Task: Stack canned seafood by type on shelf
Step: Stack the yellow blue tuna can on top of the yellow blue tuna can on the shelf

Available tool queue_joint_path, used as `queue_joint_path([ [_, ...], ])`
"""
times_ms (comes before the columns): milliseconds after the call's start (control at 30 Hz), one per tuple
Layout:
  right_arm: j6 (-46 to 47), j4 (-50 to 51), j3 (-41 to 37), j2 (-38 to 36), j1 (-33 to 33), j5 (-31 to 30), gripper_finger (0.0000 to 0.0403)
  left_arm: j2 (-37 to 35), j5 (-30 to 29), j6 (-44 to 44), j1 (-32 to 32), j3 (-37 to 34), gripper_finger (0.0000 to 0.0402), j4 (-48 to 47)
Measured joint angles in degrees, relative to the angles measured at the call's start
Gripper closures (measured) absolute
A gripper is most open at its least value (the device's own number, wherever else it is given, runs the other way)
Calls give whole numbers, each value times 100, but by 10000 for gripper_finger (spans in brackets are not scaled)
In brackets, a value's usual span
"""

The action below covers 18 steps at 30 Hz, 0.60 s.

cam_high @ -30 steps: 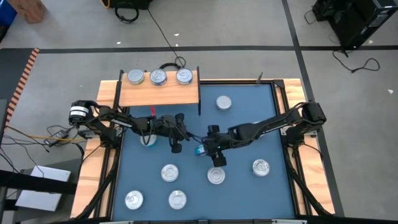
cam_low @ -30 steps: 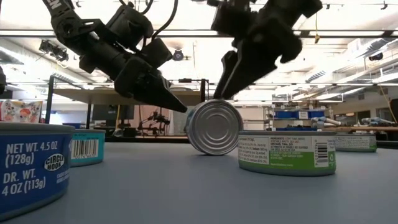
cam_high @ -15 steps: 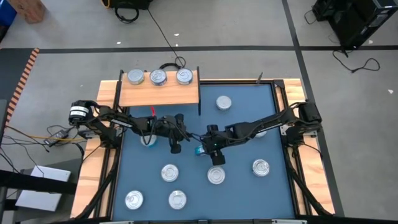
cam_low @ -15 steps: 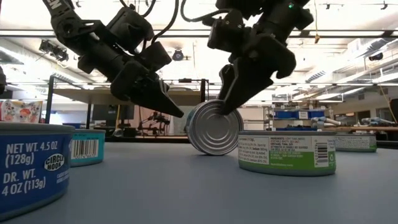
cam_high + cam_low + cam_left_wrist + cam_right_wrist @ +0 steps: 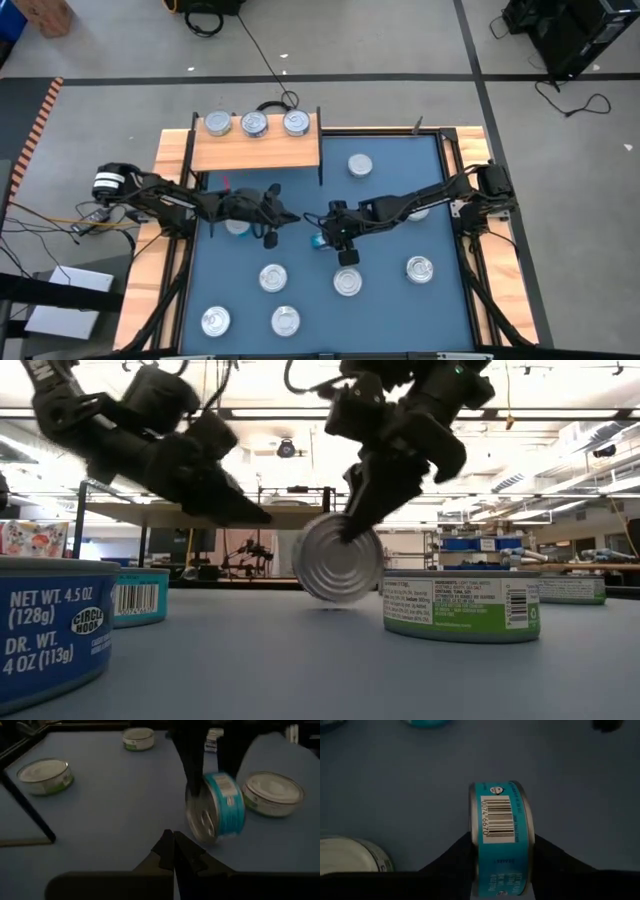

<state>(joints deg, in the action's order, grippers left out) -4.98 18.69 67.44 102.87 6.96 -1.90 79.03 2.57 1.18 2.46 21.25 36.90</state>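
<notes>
- high view: the light wooden shelf on thin black legs (image 5: 255,147) stands at the far left of the blue tabletop (image 5: 400,300), with three silver-lidded round tins (image 5: 255,124) in a row along its far edge. the right gripper (image 5: 322,238) reaches to mid-table over a small teal-labelled tin standing on its edge (image 5: 318,241). the left gripper (image 5: 270,238) hangs just beside it, toward the shelf. other tins lie flat around the table, among them a silver-lidded tin near the right arm (image 5: 347,282).
- low view: the teal-labelled tin shows its ribbed silver face (image 5: 342,559), tilted slightly, its lower rim at the tabletop. the right gripper's fingers (image 5: 352,525) come down on it from above. a green-labelled flat tin (image 5: 461,603) sits just beside it.
- left wrist view: the left gripper (image 5: 173,851) has its fingers pressed together, empty, pointing toward the tin on edge (image 5: 216,806).
- right wrist view: the right gripper (image 5: 502,851) has one dark finger against each flat face of the tin (image 5: 501,834), clamping it with the barcode side facing the camera.
</notes>
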Motion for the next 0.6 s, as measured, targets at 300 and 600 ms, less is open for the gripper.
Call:
queue_joint_path([
  [300, -1215, 541, 1100, -10, 183, -1181, 260, -372, -57, -325, 0, -922, 399, 1204],
  [600, -4126, -878, 1814, -22, -136, -3431, 260, -356, -118, -469, 0, -1300, 399, 1896],
])
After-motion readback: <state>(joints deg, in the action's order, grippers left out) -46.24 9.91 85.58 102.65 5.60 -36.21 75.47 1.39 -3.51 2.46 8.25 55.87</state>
